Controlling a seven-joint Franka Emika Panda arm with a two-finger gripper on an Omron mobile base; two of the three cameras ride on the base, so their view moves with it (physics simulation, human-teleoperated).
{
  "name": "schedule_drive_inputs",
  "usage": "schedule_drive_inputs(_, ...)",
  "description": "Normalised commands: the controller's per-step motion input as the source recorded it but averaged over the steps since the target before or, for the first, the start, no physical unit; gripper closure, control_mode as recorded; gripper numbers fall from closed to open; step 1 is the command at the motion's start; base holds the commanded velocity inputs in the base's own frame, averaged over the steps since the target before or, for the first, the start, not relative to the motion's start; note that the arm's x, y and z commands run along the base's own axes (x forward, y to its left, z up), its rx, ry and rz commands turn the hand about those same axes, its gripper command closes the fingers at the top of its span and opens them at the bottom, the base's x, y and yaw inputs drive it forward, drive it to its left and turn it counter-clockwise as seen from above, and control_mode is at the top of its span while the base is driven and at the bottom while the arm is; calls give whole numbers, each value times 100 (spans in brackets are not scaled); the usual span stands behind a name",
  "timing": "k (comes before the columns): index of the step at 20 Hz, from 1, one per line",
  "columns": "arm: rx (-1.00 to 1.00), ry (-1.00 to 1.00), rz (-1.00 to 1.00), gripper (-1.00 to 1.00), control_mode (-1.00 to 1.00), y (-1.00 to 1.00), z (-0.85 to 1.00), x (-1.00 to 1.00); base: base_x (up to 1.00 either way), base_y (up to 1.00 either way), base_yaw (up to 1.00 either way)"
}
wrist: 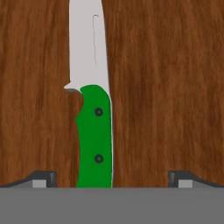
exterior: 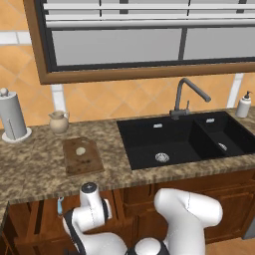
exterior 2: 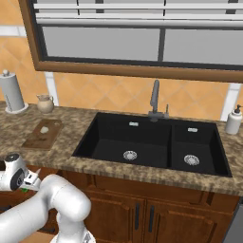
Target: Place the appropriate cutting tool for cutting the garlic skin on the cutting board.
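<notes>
1. Knife (wrist: 94, 135) first: in the hand view it lies flat on reddish-brown, wood-grained planking, with its bright green handle nearest the camera and its short pale silver blade pointing away towards the top of the picture.
2. The gripper (wrist: 112, 177) is spread wide and grasps nothing. One dark fingertip (wrist: 43, 177) stands well to one side of the handle and the other well to the opposite side, with bare wood showing between each tip and the knife.
3. From the left base view, the arm's wrist (exterior: 91, 203) hangs low in front of the wooden cabinets, below the edge of the counter (exterior: 30, 172).
4. A small light-blue item (exterior: 60, 204) shows just beside the wrist, too small to make out.
5. Up on the speckled granite counter lies the dark brown cutting board (exterior: 88, 163), left of the black sink (exterior: 144, 149).
6. The pale garlic (exterior: 80, 150) sits on the far half of the board. No blade is on the board.
7. Behind the board stand a beige jug (exterior: 59, 122) and a paper towel roll (exterior: 12, 118) on its holder.
8. A grey faucet (exterior: 187, 95) rises behind the sink, and a white soap dispenser (exterior: 243, 105) stands at the far right.
</notes>
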Motion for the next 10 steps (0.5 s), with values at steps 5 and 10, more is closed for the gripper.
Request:
schedule_drive_inputs(5, 0, 0, -3, -100, -100, 24, -30, 9, 0, 0, 0)
schedule_drive_inputs(10, -8, 1, -5, 100, -100, 18, -78, -6, 0, 0, 0)
